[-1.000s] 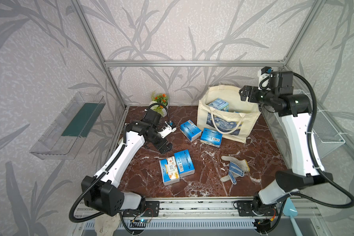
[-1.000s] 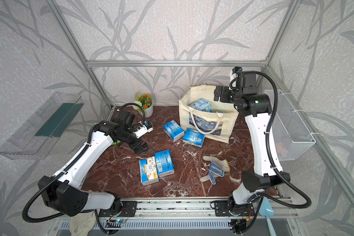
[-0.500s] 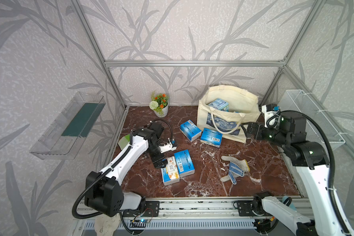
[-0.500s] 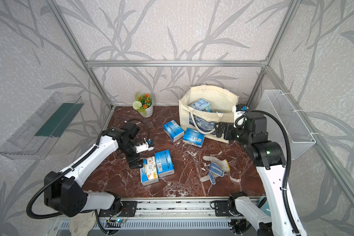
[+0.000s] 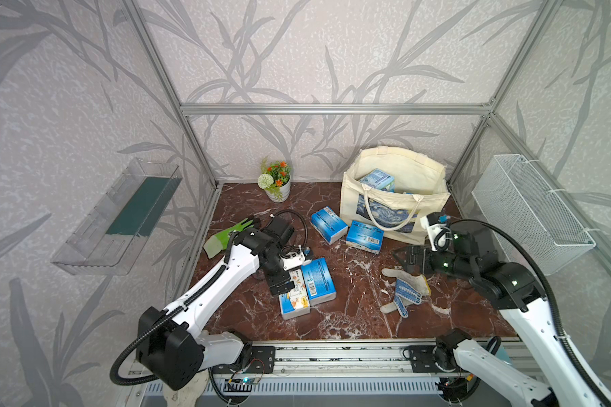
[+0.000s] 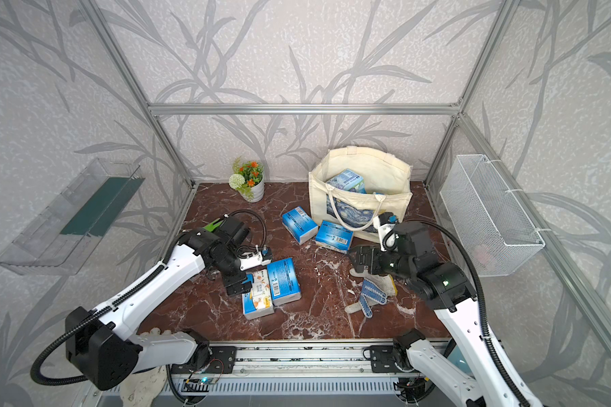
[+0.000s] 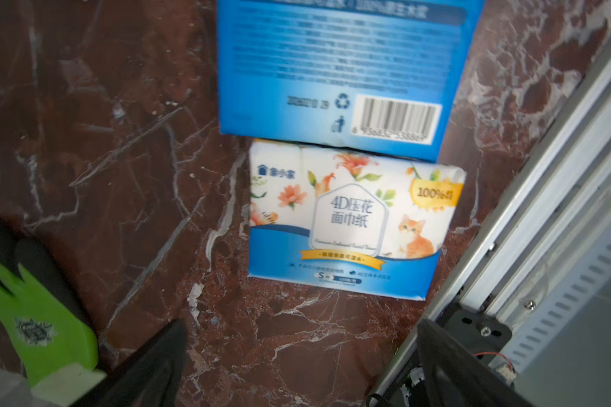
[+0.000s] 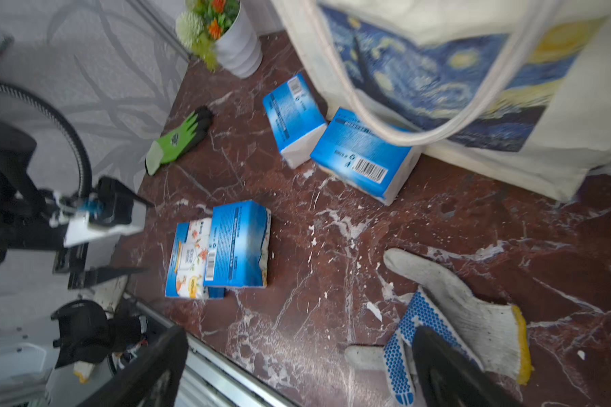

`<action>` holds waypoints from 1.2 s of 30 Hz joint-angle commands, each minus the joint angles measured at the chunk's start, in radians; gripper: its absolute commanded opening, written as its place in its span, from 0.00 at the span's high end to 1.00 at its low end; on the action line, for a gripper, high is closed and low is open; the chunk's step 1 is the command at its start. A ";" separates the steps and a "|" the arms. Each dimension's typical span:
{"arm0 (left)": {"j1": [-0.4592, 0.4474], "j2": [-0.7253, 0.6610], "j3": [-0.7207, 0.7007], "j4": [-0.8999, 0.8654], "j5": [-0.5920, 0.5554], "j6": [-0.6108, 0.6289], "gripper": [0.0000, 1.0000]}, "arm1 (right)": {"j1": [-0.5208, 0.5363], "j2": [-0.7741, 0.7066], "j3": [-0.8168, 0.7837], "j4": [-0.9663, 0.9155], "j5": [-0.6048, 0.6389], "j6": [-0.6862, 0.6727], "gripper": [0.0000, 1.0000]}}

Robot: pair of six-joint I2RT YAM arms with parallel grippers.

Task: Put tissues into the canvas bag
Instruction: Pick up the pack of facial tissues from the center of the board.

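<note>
Glossy brick-shaped tissues [image 7: 353,222] lie on veined marble [image 7: 120,141].

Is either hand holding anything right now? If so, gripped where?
Nothing held. Left hand open, empty, near the floral tissue pack; right hand open, empty, near the dotted glove.

Body: left arm [image 5: 226,278] and right arm [image 5: 540,327] have glossy white link shells with matte black joint housings. Both bases sit on the aluminium rail [image 5: 332,356]. Above the rail, a black corrugated conduit [image 6: 48,352] runs along each arm. There is a small green lamp [image 5: 514,282] on a right joint housing. The white wrist camera block [image 5: 293,256] has a blue plug. The left end effector [image 7: 302,324] and right end effector [image 8: 300,331] have black, wedge-shaped fingers.
</note>
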 commanded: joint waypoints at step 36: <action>0.258 -0.064 0.129 0.187 -0.009 -0.487 0.01 | 0.558 1.092 0.491 0.064 0.370 0.153 0.01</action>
